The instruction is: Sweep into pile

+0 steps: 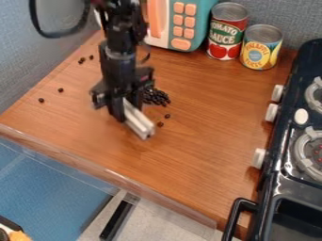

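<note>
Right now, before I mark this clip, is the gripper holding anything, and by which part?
Yes, the gripper appears to hold a whitish bar by its upper end, with the other end slanting down toward the counter's front edge.

Observed along the brown wooden table's (207, 117) far side: one teal box with orange buttons (199, 19), one red-and-green tin can (227, 29), one yellow-and-blue tin can (260, 48); at right, one black toy stove (275, 184).
</note>
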